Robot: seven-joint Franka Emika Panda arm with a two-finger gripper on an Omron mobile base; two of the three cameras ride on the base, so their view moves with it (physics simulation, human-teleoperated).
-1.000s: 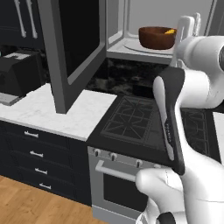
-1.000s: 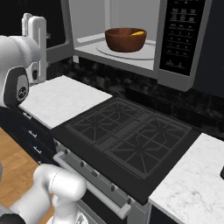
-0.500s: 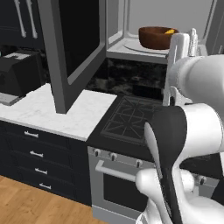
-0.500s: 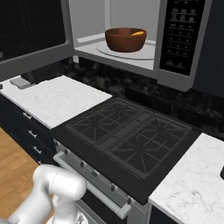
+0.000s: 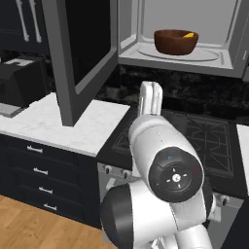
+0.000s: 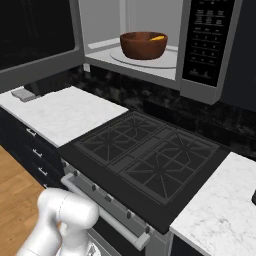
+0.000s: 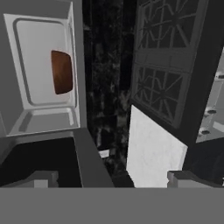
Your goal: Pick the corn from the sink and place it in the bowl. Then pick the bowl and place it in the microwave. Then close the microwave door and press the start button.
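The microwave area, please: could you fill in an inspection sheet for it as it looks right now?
Surface: white marble counter beside the black stove.
Job's things: bowl on the turntable inside the microwave, corn in the bowl; microwave door wide open.
Clutter: dark appliance at the counter's far left.
Pincer: open, holding nothing.
Cables: nothing seen.
Surroundings: dark drawers, wooden floor.

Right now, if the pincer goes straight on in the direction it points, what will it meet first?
Probably the black backsplash wall between the microwave and the stove; it lies in the middle of the hand view. The open pincer has the microwave door very near on one side, but depth is unclear.
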